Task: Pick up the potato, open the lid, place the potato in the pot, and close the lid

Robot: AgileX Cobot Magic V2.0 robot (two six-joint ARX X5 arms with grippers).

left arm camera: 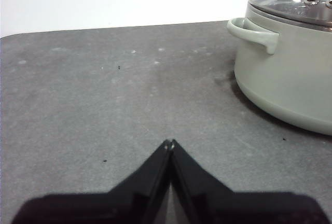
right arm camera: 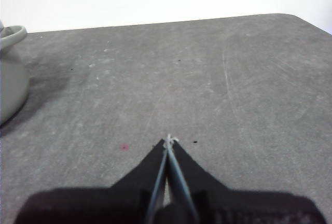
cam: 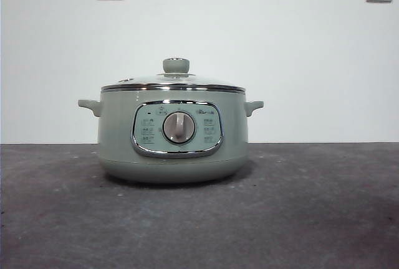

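Speckled grey table (cam: 312, 219) under squat sage-green pot (cam: 118, 132), domed glass lid (cam: 143, 81).

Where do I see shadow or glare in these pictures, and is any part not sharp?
Front view: soft dark shadow under the pot. Left wrist view: bright glare spots on the lid, and the left gripper looks blurred. Right wrist view: shadow beside the pot; the right gripper is out of focus.
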